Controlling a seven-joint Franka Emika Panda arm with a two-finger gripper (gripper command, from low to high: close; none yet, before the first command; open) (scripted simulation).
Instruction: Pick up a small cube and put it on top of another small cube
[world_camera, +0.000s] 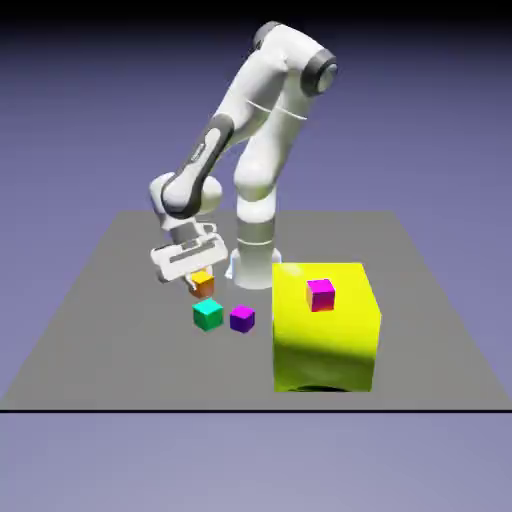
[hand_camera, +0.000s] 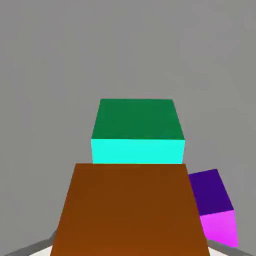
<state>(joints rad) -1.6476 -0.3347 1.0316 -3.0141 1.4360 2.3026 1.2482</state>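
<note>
The risk I see is a bad release: if the end effector lets go before it is centred over the teal cube, the small orange cube may land on an edge and tumble to the desk. The orange cube sits between the fingers, gripped and lifted. The teal cube lies just ahead and below, the purple cube beside it.

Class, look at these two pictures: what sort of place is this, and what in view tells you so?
Most likely a rendered simulation test scene, not a real room: a flat grey table against a plain blue-violet backdrop, a white robot arm, and flat-coloured cubes such as the teal cube and big yellow block.
</note>
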